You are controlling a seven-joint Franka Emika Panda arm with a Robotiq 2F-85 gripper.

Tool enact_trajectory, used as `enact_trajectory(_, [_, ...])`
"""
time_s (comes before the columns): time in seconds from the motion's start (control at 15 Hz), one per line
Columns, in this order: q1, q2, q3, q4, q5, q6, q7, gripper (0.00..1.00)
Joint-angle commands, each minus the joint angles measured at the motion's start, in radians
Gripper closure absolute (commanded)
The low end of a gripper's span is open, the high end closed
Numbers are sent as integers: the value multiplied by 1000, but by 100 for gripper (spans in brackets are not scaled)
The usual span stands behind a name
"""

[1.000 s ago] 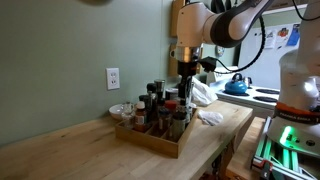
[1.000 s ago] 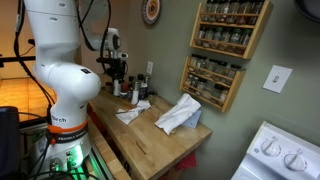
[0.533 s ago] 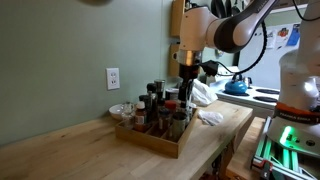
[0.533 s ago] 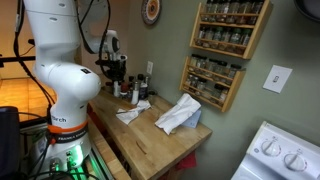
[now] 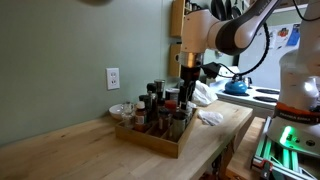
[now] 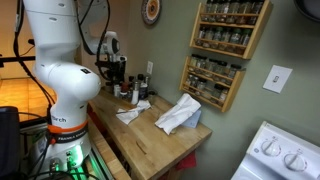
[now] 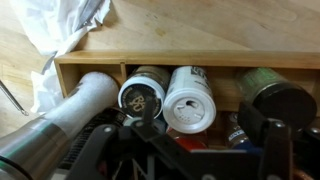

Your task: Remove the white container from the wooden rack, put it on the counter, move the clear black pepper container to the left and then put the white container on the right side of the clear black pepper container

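The wooden rack (image 5: 150,141) (image 7: 150,61) stands on the counter (image 5: 60,150) (image 6: 160,140), packed with upright spice bottles. My gripper (image 5: 186,76) (image 6: 118,72) (image 7: 208,128) hangs just above the bottles at the rack's end near the arm, its dark fingers (image 7: 272,140) wide apart and open. In the wrist view a red cap (image 7: 188,141) shows low between the fingers; its body is hidden. Behind it stand a white shaker-topped bottle (image 7: 188,98), likely the white container, and a dark-lidded jar (image 7: 141,95). I cannot pick out the clear black pepper container.
A crumpled white cloth (image 5: 205,95) (image 6: 180,112) (image 7: 60,30) lies on the counter beside the rack. A small bowl (image 5: 120,110) sits by the wall under an outlet (image 5: 113,77). Wall spice shelves (image 6: 225,40), a blue kettle (image 5: 236,85) and a stove (image 6: 280,155) stand farther off.
The arm's upper joints have shifted slightly while the gripper stays over the same end of the rack. No bottle has visibly moved.
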Motion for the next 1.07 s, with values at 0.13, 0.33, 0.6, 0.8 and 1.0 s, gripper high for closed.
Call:
enact_trajectory(0.13, [11, -37, 5, 20, 38, 5, -34, 0])
enact_trajectory(0.33, [22, -15, 0, 64, 91, 25, -92, 0])
enact_trajectory(0.6, [53, -5, -8, 120, 236, 37, -282, 0])
enact_trajectory(0.8, [75, -14, -10, 168, 318, -48, -440, 0])
enact_trajectory(1.0, [87, -26, -9, 219, 355, -184, -538, 0])
